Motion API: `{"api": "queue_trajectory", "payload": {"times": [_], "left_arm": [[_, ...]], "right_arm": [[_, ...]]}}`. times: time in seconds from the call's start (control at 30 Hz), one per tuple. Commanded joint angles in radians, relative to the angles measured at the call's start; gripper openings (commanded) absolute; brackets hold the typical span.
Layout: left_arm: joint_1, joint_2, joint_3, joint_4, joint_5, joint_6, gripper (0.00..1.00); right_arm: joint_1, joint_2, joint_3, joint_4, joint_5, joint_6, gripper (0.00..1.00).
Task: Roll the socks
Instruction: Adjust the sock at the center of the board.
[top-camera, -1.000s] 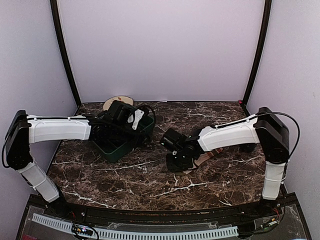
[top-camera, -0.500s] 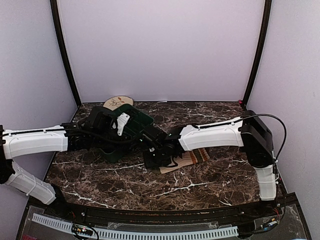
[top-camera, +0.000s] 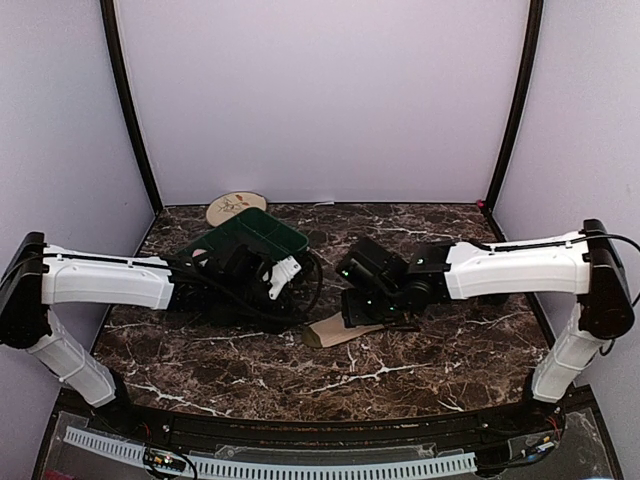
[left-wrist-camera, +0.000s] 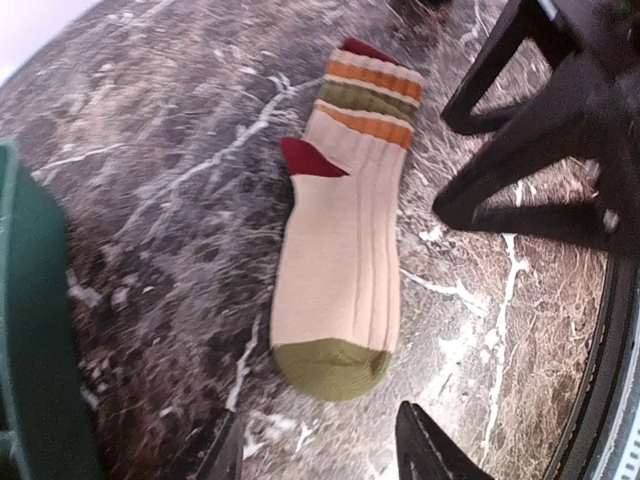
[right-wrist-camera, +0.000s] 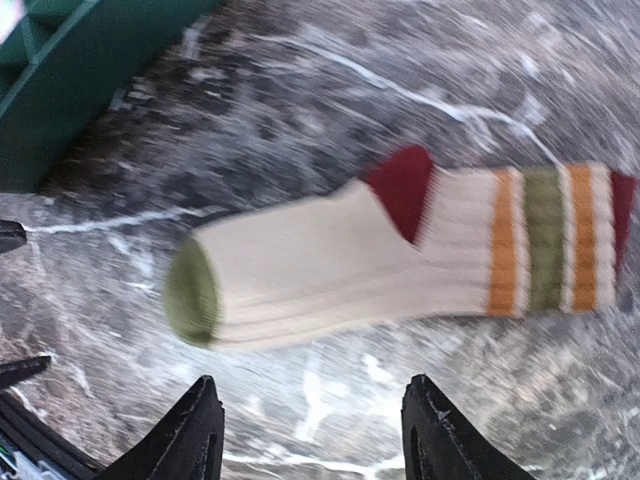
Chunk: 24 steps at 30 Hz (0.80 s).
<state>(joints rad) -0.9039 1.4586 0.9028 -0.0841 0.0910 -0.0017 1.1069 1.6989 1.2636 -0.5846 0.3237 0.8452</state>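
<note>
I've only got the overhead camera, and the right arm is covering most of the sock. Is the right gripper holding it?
Observer: No. In the right wrist view the right gripper is open, and the sock lies on the table beyond its fingertips.
Operator: Is any of it rolled?
Observer: None. The left wrist view shows it flat at full length, from olive toe to striped cuff.
Operator: Which end is nearer the left gripper?
Observer: The toe. The left gripper hangs open just short of it.
</note>
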Motion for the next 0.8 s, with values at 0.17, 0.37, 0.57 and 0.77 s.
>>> {"api": "queue_trajectory", "payload": {"times": [0.17, 0.37, 0.57, 0.77], "left_arm": [[-0.033, 0.245, 0.182, -0.003, 0.039, 0.095, 0.55], [-0.033, 0.369, 0.247, -0.003, -0.025, 0.120, 0.55], [-0.033, 0.439, 0.285, -0.025, -0.025, 0.132, 0.55], [-0.033, 0.488, 0.272, -0.072, -0.067, 0.110, 0.55]], "right_arm": [[-0.047, -0.263, -0.326, 0.013, 0.036, 0.217, 0.59], [-0.085, -0.358, -0.481, 0.121, -0.013, 0.341, 0.59], [-0.132, -0.435, -0.618, 0.303, -0.052, 0.506, 0.59], [-0.166, -0.431, -0.701, 0.455, -0.047, 0.627, 0.59]]}}
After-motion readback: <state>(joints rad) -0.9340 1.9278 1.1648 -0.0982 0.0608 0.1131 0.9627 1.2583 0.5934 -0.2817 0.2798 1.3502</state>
